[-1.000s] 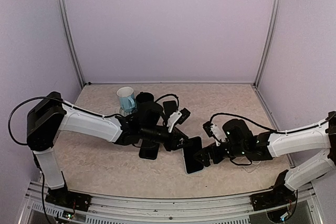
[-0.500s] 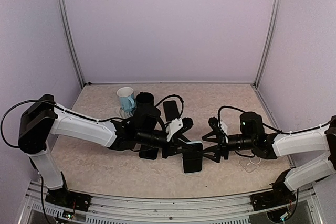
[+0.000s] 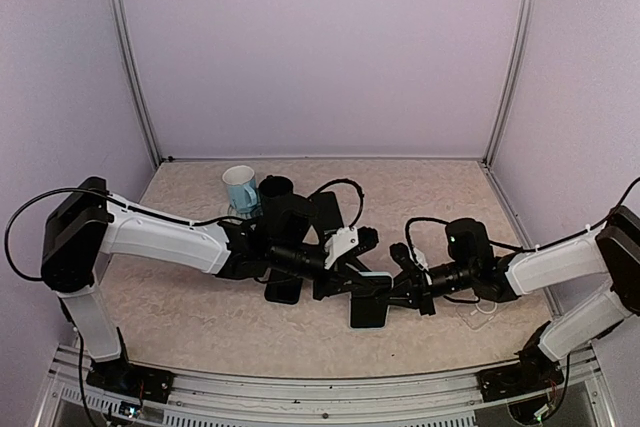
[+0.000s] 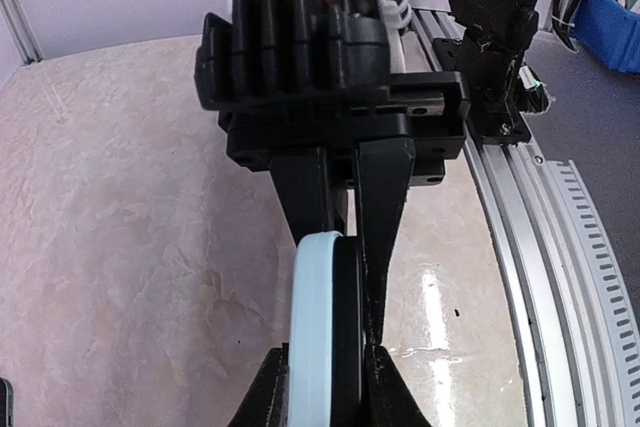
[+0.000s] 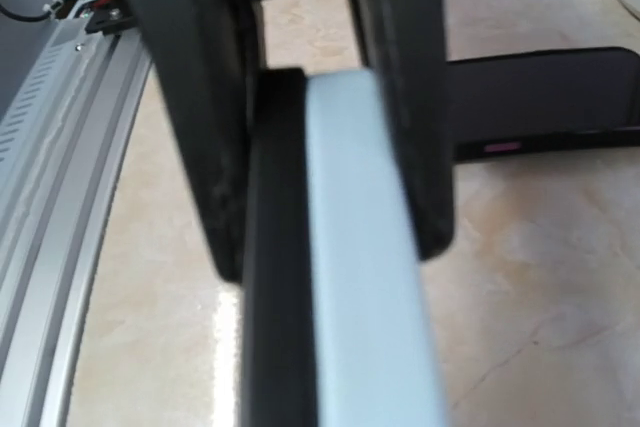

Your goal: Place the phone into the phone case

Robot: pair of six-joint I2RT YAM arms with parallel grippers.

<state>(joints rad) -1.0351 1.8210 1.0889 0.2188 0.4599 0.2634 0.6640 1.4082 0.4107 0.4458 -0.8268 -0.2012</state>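
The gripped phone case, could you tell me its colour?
Pale blue; phone case shows clearest in left wrist view.

No legible text, label or number anywhere.

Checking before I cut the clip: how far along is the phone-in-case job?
Done: the phone sits flat against the light-blue phone case, seen edge-on. In hand: the left gripper and right gripper both have their fingers shut on the pair. Left: I can't confirm it's fully seated; likely a final press, then release.
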